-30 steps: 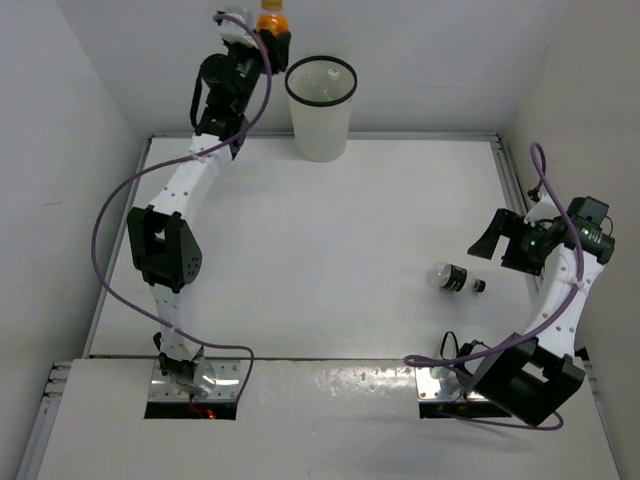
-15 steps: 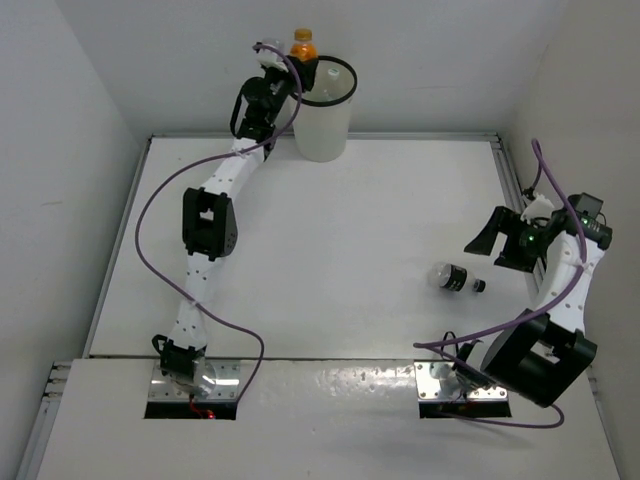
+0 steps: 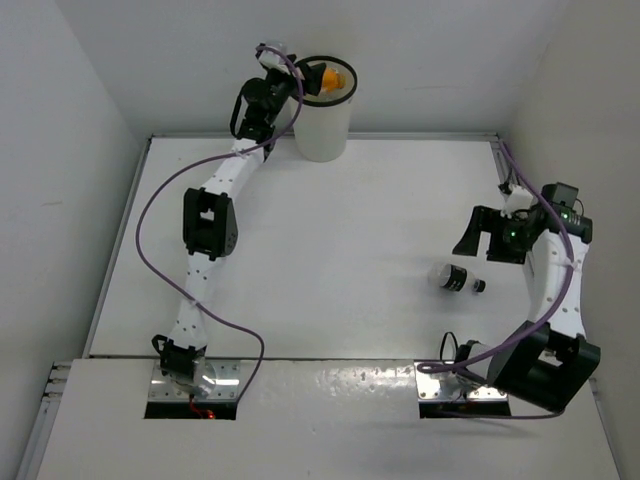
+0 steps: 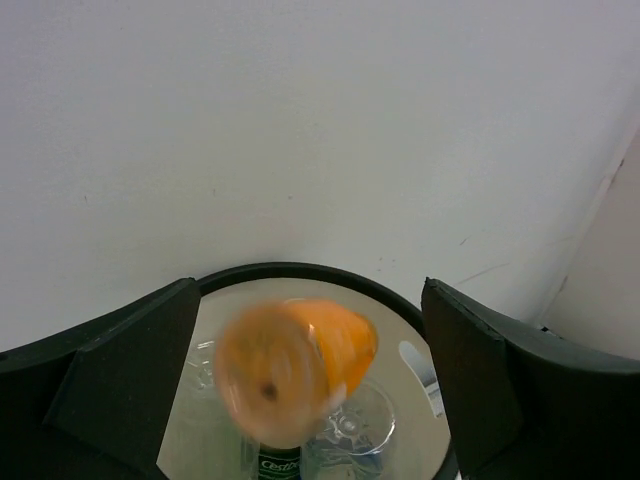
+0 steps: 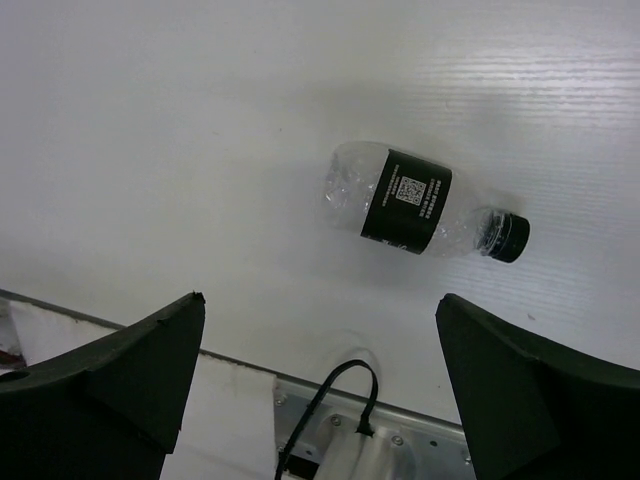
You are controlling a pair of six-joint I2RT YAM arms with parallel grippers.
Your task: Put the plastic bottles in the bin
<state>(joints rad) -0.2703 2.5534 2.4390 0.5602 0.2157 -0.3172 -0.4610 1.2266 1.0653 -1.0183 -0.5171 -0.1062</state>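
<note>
Orange bottle (image 4: 295, 365) sits loose in the bin (image 3: 322, 135) mouth, left gripper (image 3: 297, 80) spread above it, clear bottles inside; dark-labelled bottle (image 5: 415, 212) lies on the table (image 3: 320, 230) under the spread right gripper (image 5: 320, 390), seemingly last

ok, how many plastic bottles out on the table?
1: the clear dark-labelled plastic bottle, on its side near the right gripper. The orange plastic bottle is in the mouth of the tall white bin; other bottles lie inside, partly hidden.
</note>
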